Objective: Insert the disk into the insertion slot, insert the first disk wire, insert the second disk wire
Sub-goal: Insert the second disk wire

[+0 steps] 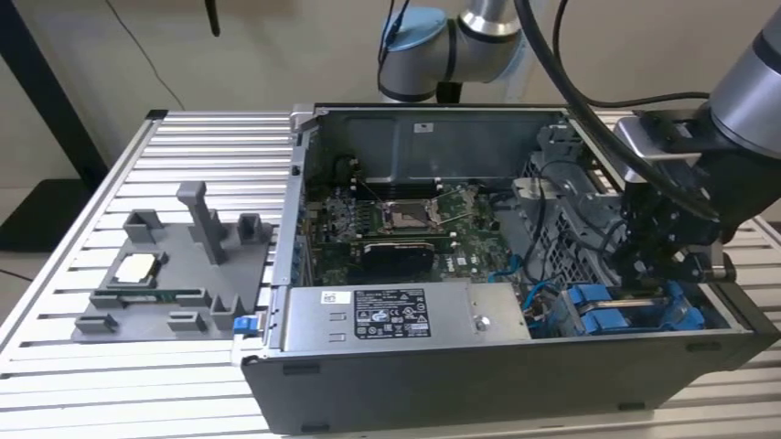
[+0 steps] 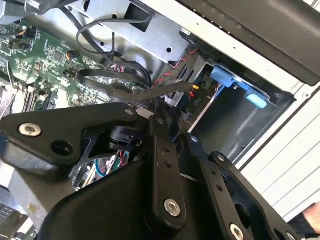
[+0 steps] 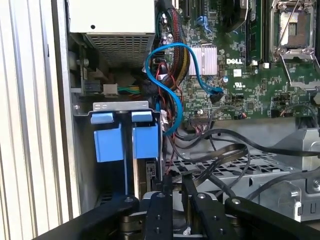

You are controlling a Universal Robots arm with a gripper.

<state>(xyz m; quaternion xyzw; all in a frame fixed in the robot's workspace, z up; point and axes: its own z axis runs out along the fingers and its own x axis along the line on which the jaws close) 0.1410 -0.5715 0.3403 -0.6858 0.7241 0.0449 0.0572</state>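
My gripper (image 1: 647, 279) reaches down into the computer case at the exterior view's right, over the insertion slot (image 1: 610, 306) with its blue rails. In the first wrist view the disk (image 3: 136, 172) stands edge-on in the slot behind its blue carrier (image 3: 146, 141), beside a second blue tab (image 3: 107, 142). My gripper (image 3: 176, 186) sits right at the disk's connector end, fingers (image 3: 166, 186) close together on the end of a flat black disk wire (image 3: 220, 152). The second wrist view shows the gripper (image 2: 159, 111) pinching that wire (image 2: 115, 75) near a black plug with yellow leads (image 2: 197, 102).
A silver power supply box (image 1: 390, 315) lies along the case's front edge, the motherboard (image 1: 403, 219) behind it. A blue cable (image 3: 170, 95) loops near the slot, and loose black cables cross a perforated cage (image 3: 225, 167). A grey fixture (image 1: 171, 265) stands outside the case.
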